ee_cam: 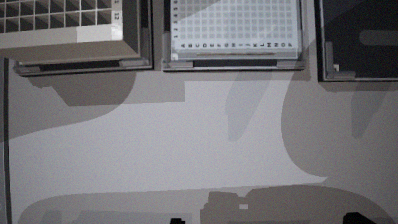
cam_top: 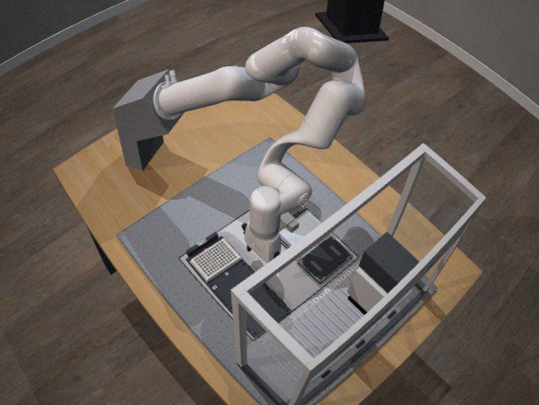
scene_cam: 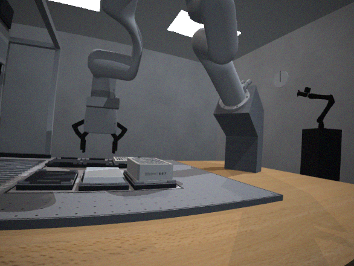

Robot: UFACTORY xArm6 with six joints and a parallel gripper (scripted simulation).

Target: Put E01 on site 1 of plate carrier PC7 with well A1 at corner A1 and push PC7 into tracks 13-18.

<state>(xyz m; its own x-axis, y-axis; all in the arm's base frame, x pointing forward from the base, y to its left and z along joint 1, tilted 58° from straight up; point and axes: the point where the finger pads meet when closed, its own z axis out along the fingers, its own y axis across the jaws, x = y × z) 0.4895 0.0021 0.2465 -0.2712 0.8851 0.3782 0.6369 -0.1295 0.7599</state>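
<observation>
The cream plate E01 (cam_top: 215, 259) (scene_cam: 120, 158) lies on the end of the dark carrier PC7 (cam_top: 242, 279) (scene_cam: 87, 163) beside its handle (cam_top: 202, 244). Its corner marks are too small to read. The rest of the carrier's top looks bare; part is hidden by the frame bar. The deep-well block E07 (scene_cam: 149, 171) (ee_cam: 67, 44) sits in nest S1. The pale plate E10 (scene_cam: 103, 175) (ee_cam: 235, 32) sits in S2. Nest S3 (cam_top: 327, 259) (scene_cam: 48, 178) (ee_cam: 362, 57) is empty. My gripper (scene_cam: 98, 150) (ee_cam: 265, 220) is open and empty, above the apron between the nests and the carrier.
The loading rails (cam_top: 327, 321) lie beyond the apron, under a light frame (cam_top: 349, 214) of posts and bars. A dark box (cam_top: 391, 263) stands beside the tracks behind S3. The arm hides part of the nests in the top view. No lit lamp is visible.
</observation>
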